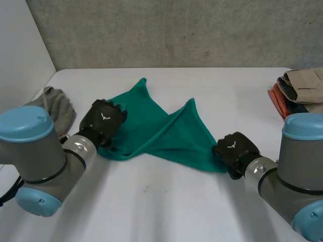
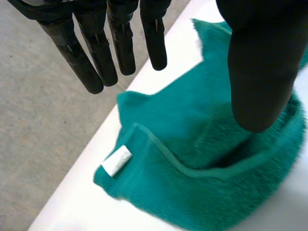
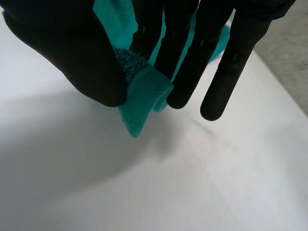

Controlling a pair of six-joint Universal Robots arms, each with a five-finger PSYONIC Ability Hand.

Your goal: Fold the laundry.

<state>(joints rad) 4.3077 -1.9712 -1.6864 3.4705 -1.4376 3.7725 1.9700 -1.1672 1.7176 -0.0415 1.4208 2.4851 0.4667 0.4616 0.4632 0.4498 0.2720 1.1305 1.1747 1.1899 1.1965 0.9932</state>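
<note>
Your right hand's fingers [image 3: 187,57] are straight and press a corner of the green towel [image 3: 144,94] against the thumb. That corner is pinched, with its tip sticking out past the thumb over the white table [image 3: 192,183]. In the head view, your right hand [image 1: 233,147] sits at the towel's near right corner, back of the hand up, and its grey arm comes in from the near right.

Your left hand's fingers [image 2: 96,53] are straight and spread and hold nothing. They hang over the towel's edge, with the thumb above a bunched fold. A small white label [image 2: 117,160] lies on a turned-over hem beyond the fingertips. From the head view, your left hand [image 1: 103,121] is over the towel's left end, palm down.

The towel lies rumpled in the middle of the table, between the two hands, with two pointed corners toward the far side. A grey cloth [image 1: 56,105] lies near the table's left edge, just beside your left arm. At the far right edge sits a pile of folded clothes [image 1: 300,91], with beige on top and orange and blue underneath.
</note>
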